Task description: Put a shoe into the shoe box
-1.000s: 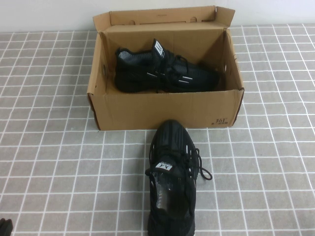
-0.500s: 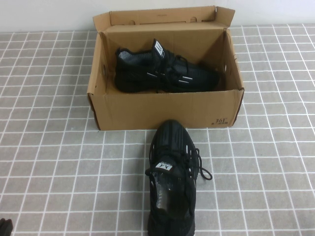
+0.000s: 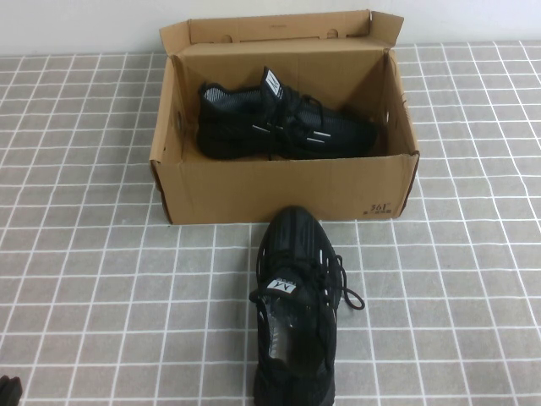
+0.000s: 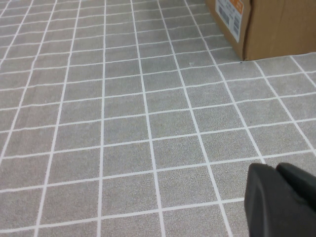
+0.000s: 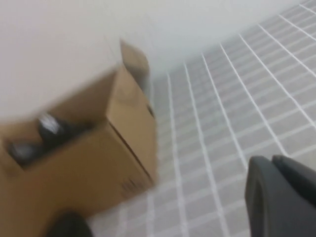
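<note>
The brown shoe box (image 3: 287, 188) stands open at the back middle of the table, lid flap up behind it. One black shoe (image 3: 283, 123) lies on its side inside it. A second black shoe (image 3: 296, 309) stands on the tiles in front of the box, toe toward it. My left gripper (image 3: 7, 392) shows only as a dark sliver at the near left corner. In the left wrist view it (image 4: 276, 169) is shut and empty above bare tiles. My right gripper (image 5: 271, 160) is shut and empty, off to the right of the box (image 5: 98, 163); it is out of the high view.
Grey tiled tabletop (image 3: 101, 279) with white grid lines surrounds the box. A white wall (image 3: 84, 21) runs behind it. The left wrist view shows the box's corner (image 4: 276, 29) with an orange and white label (image 4: 231, 12).
</note>
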